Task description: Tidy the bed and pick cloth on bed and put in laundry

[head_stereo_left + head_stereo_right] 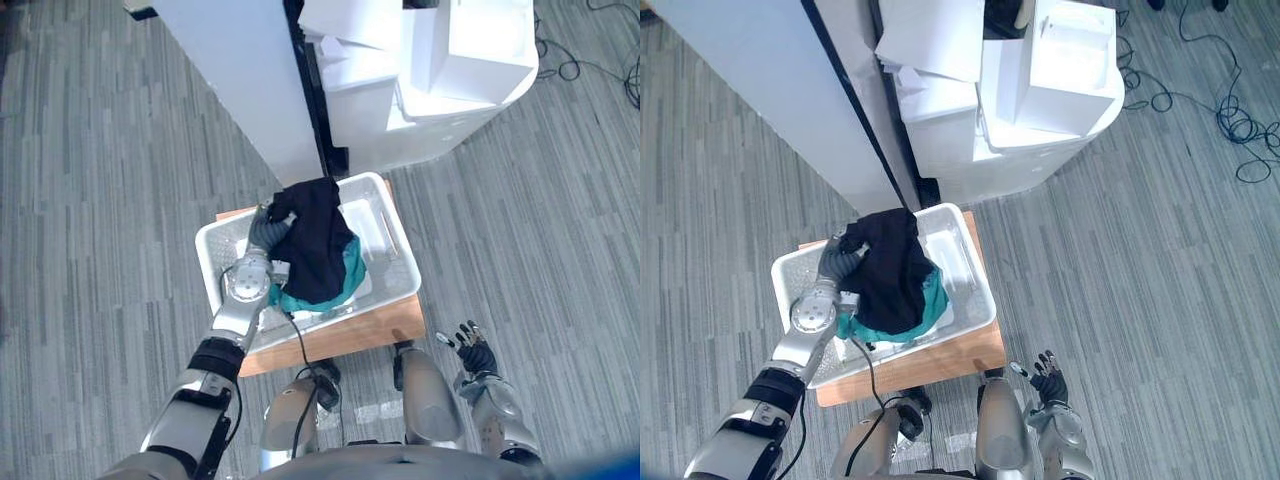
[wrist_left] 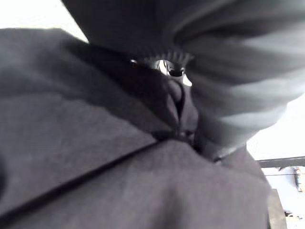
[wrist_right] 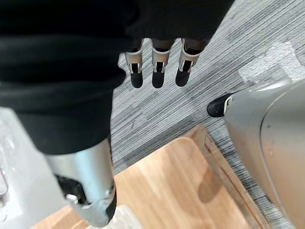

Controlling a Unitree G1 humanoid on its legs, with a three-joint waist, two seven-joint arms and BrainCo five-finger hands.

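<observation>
The dark cloth [image 1: 318, 235] hangs in a loose bunch over the white laundry basket [image 1: 208, 262], which sits on a small wooden tabletop [image 1: 360, 335]. Its lower folds lie on a teal cloth [image 1: 348, 275] already in the basket, and its upper edge rises above the far rim. The left hand [image 1: 263, 232] reaches in from the basket's left side and is buried in the dark fabric. Its wrist view looks straight into grey-black folds, so I cannot tell whether its fingers pinch the cloth or merely lie under it. The right hand [image 1: 473, 352] hangs low beside the tabletop's near right corner, well apart from the basket, with its fingers [image 3: 153, 71] straight and slightly spread, holding nothing. The cloth looks light, soft and wholly limp. It should drape and sag wherever it is unsupported, slide off smooth fingers if only hooked, and pose no risk of breakage. A bunch of gathered folds near the top would probably give a surer hold than a single thin edge. Its hanging parts may snag on the basket rim or spill over the far side, so it seems best settled towards the middle, on top of the teal cloth.
</observation>
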